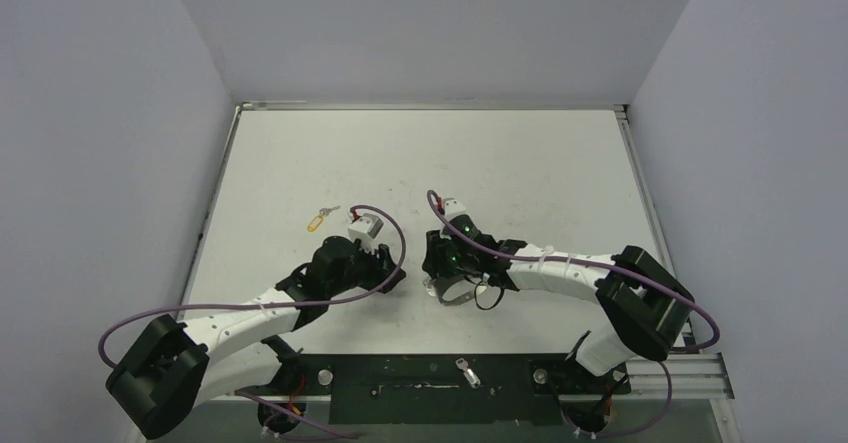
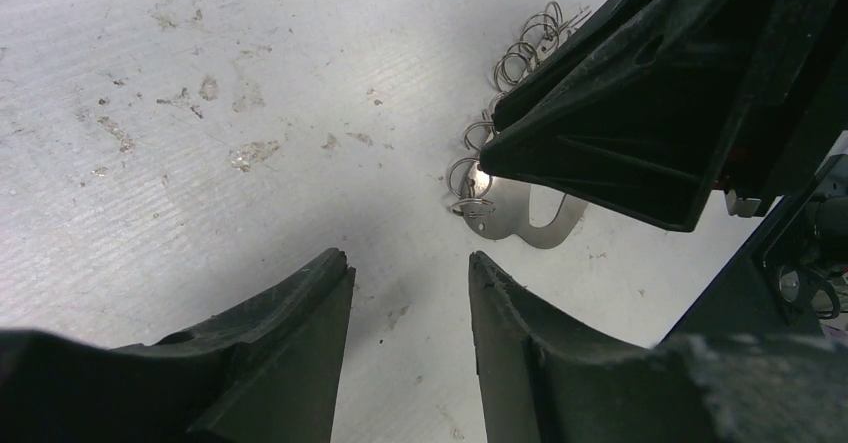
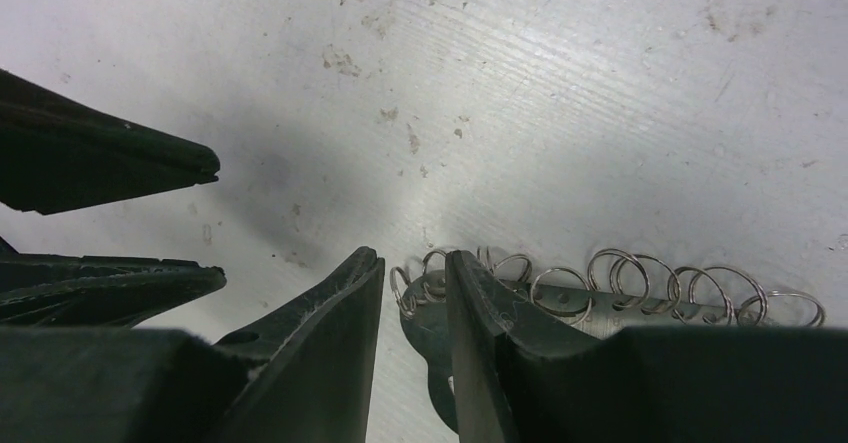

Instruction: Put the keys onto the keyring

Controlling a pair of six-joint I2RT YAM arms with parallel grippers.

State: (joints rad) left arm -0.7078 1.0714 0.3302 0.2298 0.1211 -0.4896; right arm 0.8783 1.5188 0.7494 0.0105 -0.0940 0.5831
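Observation:
The keyring (image 1: 458, 295), a flat silver loop with a row of small rings (image 3: 640, 278), lies flat on the white table. My right gripper (image 3: 415, 258) stands over its rounded end (image 3: 425, 318), jaws a narrow gap apart; the right finger covers part of the plate and the left finger is clear of it. My left gripper (image 2: 410, 261) is open just short of the keyring (image 2: 520, 225), with bare table between its fingers. A key with a yellow tag (image 1: 318, 221) lies up and left of the left wrist. Another silver key (image 1: 466, 372) lies on the black base plate.
The two grippers face each other closely; the right gripper's fingers (image 2: 640, 93) fill the upper right of the left wrist view, and the left gripper's fingers (image 3: 120, 168) show at the left of the right wrist view. Grey walls enclose the table (image 1: 420, 153) on three sides.

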